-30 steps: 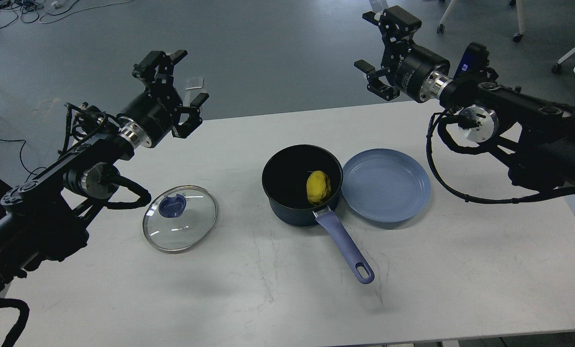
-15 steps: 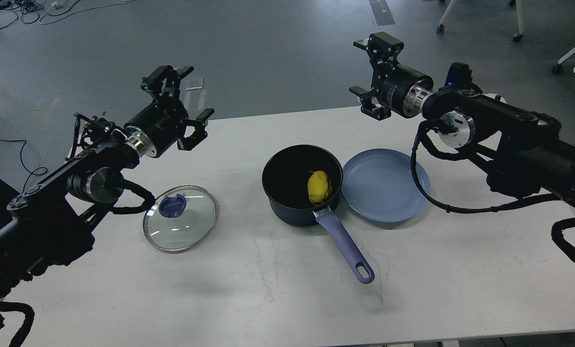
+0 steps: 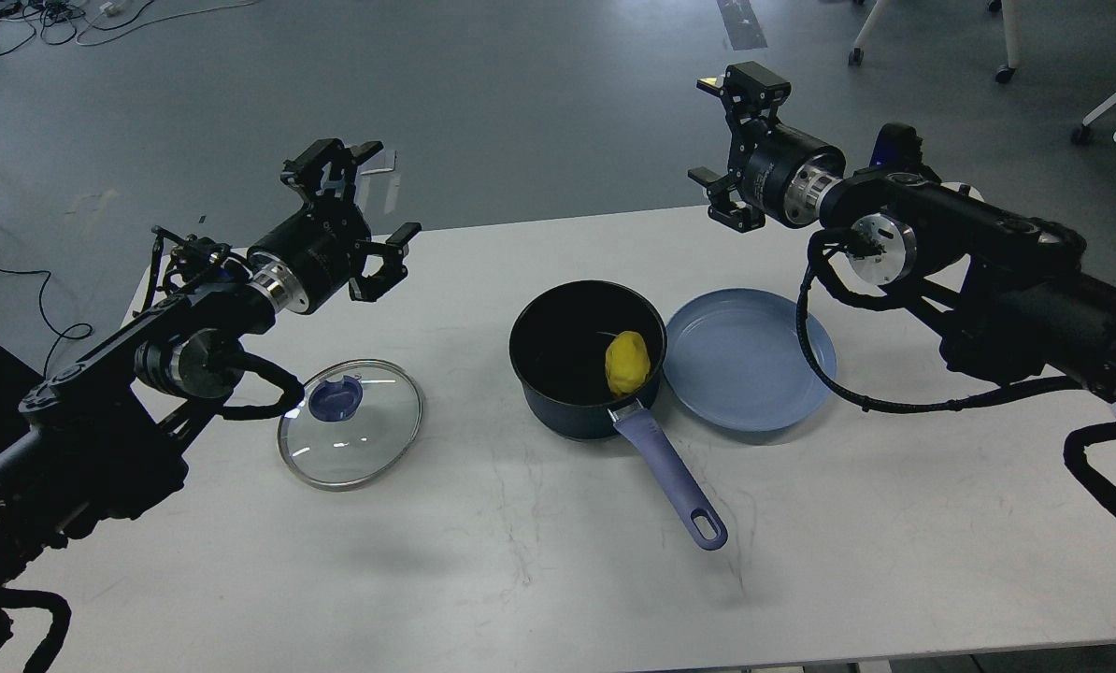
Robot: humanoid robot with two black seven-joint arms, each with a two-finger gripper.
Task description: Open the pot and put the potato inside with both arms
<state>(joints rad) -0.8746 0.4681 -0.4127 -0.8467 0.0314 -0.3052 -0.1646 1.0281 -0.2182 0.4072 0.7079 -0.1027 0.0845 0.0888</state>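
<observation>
Because the potato (image 3: 627,363) lies in the pot (image 3: 584,360) and both jaws are apart and empty, only a careless arm could tip it.

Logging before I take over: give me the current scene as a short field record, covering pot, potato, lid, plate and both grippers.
pot: uncovered, on the white table, handle toward the robot
potato: inside the pot, by the near-right wall
glass lid: flat on the table, left of the pot
plate: bare, right of the pot
left gripper: open, raised, holds nothing
right gripper: open, raised, holds nothing
</observation>
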